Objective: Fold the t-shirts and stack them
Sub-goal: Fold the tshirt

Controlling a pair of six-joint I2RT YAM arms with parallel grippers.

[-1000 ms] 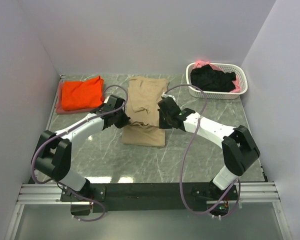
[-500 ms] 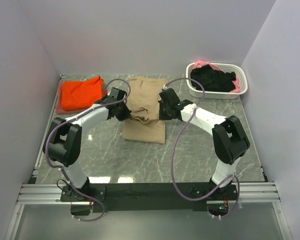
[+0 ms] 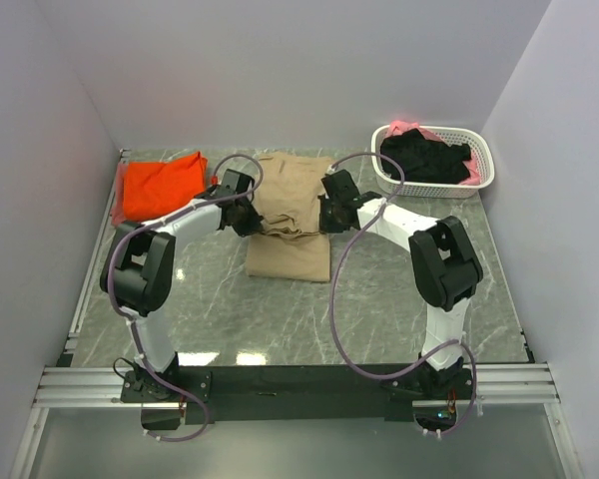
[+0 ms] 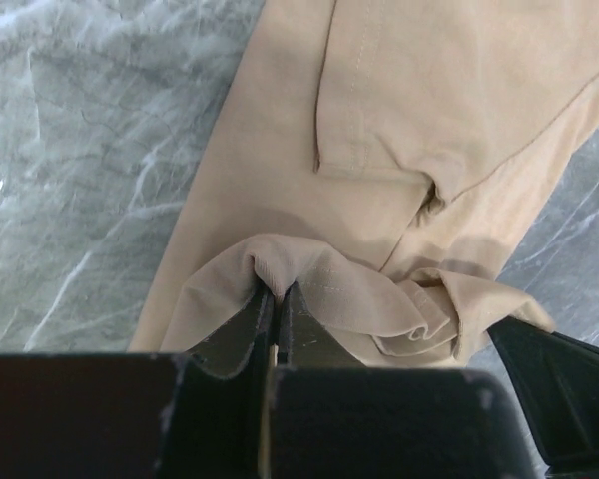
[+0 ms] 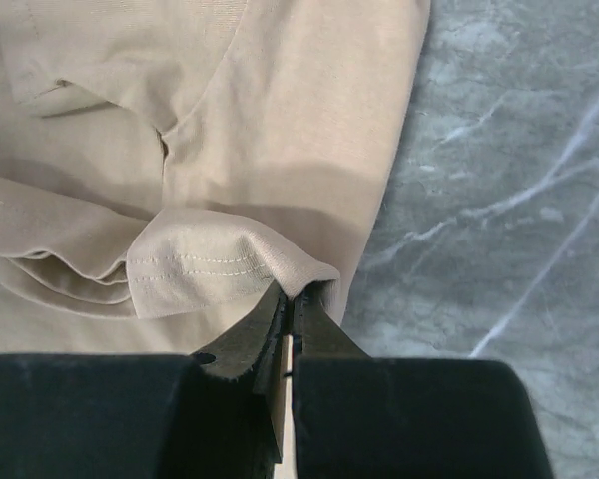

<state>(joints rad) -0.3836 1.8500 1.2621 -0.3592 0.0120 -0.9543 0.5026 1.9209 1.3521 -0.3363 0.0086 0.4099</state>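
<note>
A: Orange t-shirt (image 3: 162,187) looks folded, far left. Left gripper (image 4: 278,295) is pinched tight on the tan t-shirt (image 3: 290,257) hem, mid-table.

B: Right gripper (image 5: 292,297) is likewise clamped on it. It's half-folded, long axis running near-to-far. Black and pink shirts (image 3: 426,158) wait in the basket (image 3: 484,178), far right. Stacking already begun.

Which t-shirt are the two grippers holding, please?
The tan t-shirt, pinched by the left gripper and right gripper; the orange t-shirt lies apart, black clothes in the basket.
</note>
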